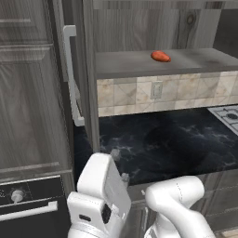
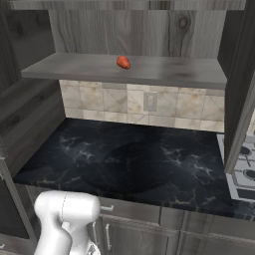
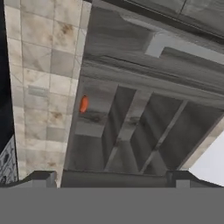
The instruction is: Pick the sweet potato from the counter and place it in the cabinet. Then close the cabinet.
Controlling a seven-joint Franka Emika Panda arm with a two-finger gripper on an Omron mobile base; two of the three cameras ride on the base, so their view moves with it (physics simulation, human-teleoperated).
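The sweet potato (image 1: 160, 56) is a small orange-red oval with tapered ends, lying on the grey wood-grain shelf (image 1: 139, 65) of the cabinet (image 2: 134, 30), well apart from the shelf's front edge and toward the back panel. In the right base view it sits left of the shelf's middle (image 2: 123, 62); in the hand view it shows as a small orange spot (image 3: 83, 104) on the shelf, the whole scene rolled on its side.

The cabinet is dark grey-brown wood grain with a knot in its back panel. Its left door (image 1: 86, 74) stands open, edge-on, with a long silver bar handle (image 1: 69, 74); the right door (image 2: 241, 89) also stands open at the right edge of the right base view.

Below the shelf runs a beige tiled backsplash (image 2: 134, 107) with a pale wall socket (image 2: 149, 102). Under that lies the counter (image 2: 134, 159), a black marble-look slab with thin white veins. A stove top (image 2: 244, 172) touches it on the right. A tall wood-grain unit with a black oven (image 1: 28, 204) stands to the left.

The gripper (image 3: 113, 177) has its two dark fingertips (image 3: 41, 177) spread wide apart, released, with nothing between them.
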